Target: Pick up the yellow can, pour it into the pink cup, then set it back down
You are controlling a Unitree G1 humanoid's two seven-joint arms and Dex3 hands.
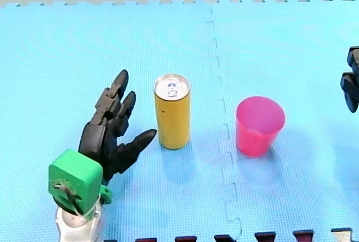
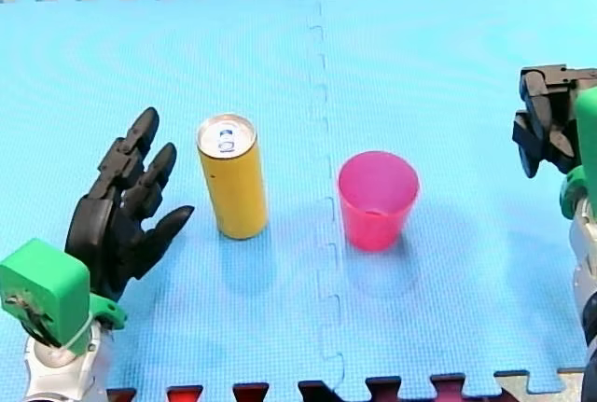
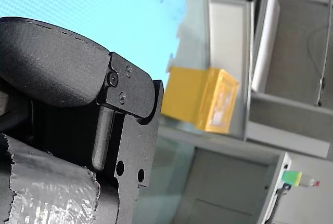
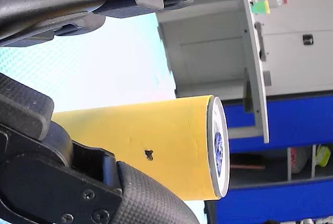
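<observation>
Yellow can (image 1: 172,115) stands upright on the blue mat (image 1: 67,45), w/ the pink cup (image 1: 259,125) near on its right, not touching. Left hand (image 1: 115,132) is just beside the can on the other side, empty and unclenched, no contact yet. Right hand (image 2: 546,120) sits at the mat's right edge, well apart; grip can't tell. Risk, imo: a tall narrow can on soft foam, so one finger arriving first could topple it toward the cup.
</observation>
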